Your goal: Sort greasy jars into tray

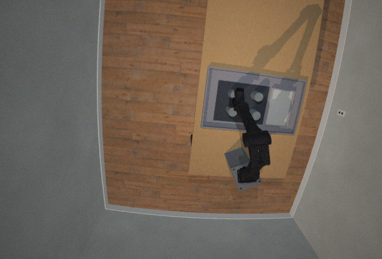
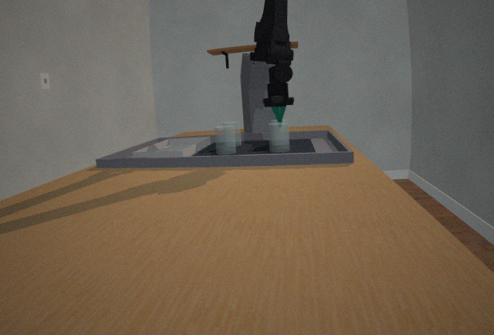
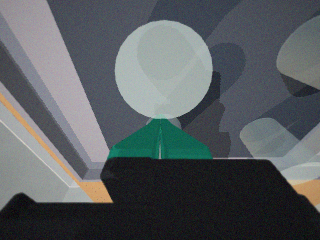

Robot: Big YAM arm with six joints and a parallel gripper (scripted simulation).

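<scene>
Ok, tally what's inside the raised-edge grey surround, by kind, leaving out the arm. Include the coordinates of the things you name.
Glass jars (image 1: 257, 96) (image 2: 279, 137) (image 3: 164, 70): 4, all standing on the mat
Drying mat (image 1: 222, 95) (image 2: 301, 146) (image 3: 92, 30): 1, dark
Tray (image 1: 267, 125) (image 2: 191, 150): 1, pale, no jar in it
Total: 6
</scene>
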